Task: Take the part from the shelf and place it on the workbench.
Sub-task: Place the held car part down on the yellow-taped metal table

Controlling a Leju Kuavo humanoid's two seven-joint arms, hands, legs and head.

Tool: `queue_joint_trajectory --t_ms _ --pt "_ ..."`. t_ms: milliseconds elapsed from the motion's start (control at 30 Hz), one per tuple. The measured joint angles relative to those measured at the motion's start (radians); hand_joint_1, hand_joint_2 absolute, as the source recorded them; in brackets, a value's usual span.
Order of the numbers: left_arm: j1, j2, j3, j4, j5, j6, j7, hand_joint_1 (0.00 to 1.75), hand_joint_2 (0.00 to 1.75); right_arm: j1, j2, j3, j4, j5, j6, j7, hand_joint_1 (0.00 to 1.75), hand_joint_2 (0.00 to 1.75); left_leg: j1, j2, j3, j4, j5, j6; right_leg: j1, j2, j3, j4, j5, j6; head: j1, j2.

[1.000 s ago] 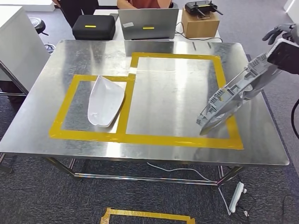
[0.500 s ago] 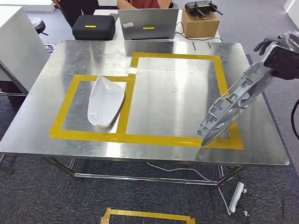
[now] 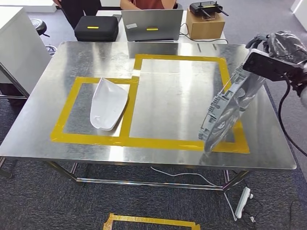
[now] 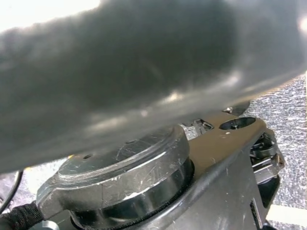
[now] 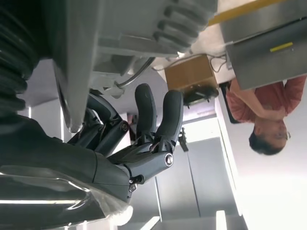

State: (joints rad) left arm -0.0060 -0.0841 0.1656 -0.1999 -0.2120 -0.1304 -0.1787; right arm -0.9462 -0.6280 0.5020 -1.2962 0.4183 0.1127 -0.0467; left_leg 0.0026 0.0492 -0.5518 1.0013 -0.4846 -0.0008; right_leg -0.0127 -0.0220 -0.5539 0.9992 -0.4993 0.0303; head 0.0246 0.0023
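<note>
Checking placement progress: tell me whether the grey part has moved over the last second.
Yes. The grey ribbed part in the right hand has swung steeper and shifted left, its lower tip now near the yellow tape frame's front strip.

Bare workbench [image 3: 173, 103] beside white shell [image 3: 107, 104]

I'm in a lab: taped steel workbench [image 3: 163, 143], grey carpet [image 3: 43, 201], laptop [image 3: 152, 24] and equipment case [image 3: 96, 28] behind.

Bright overhead glare on workbench [image 3: 170, 103]; left wrist view blurred, perhaps defocused.
</note>
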Motion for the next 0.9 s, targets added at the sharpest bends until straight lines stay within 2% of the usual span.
queue_joint_trajectory --t_ms 200,333,600,733,900 --pt "-0.001 0.002 0.0 0.0 -0.009 0.002 0.001 0.0 0.0 0.005 0.079 0.003 0.027 0.092 -0.078 -0.004 1.75 1.75 0.0 0.0 0.0 0.0 0.0 0.0 0.0 -0.001 0.0 0.0 0.0 0.0 0.0 0.0" --pt "-0.001 0.002 0.0 0.0 -0.01 0.007 0.0 0.0 0.0 0.008 0.11 0.002 0.039 0.134 -0.099 -0.005 1.75 1.75 0.0 0.0 0.0 0.0 0.0 0.0 0.0 -0.001 0.0 0.0 0.0 0.0 0.0 0.0" --pt "-0.001 0.004 0.0 0.0 -0.028 0.01 -0.013 0.0 0.0 0.029 0.173 -0.013 0.06 0.294 -0.202 0.022 1.75 1.75 0.0 0.0 0.0 0.0 0.0 0.001 0.0 0.0 0.0 0.0 0.0 0.0 0.0 0.0" --pt "-0.001 0.006 0.0 0.0 -0.032 0.015 -0.02 0.0 1.75 0.036 0.196 -0.028 0.071 0.336 -0.226 0.024 0.0 0.0 0.0 0.0 0.0 0.0 0.001 0.001 0.0 -0.001 0.0 0.0 0.0 0.0 0.0 0.0" --pt "-0.001 0.009 0.0 0.0 -0.039 0.023 -0.023 0.0 1.75 0.042 0.207 -0.05 0.079 0.359 -0.231 0.021 0.0 0.0 0.0 0.0 0.0 0.0 0.0 0.001 0.0 0.0 0.0 0.0 0.0 0.0 0.0 0.0"
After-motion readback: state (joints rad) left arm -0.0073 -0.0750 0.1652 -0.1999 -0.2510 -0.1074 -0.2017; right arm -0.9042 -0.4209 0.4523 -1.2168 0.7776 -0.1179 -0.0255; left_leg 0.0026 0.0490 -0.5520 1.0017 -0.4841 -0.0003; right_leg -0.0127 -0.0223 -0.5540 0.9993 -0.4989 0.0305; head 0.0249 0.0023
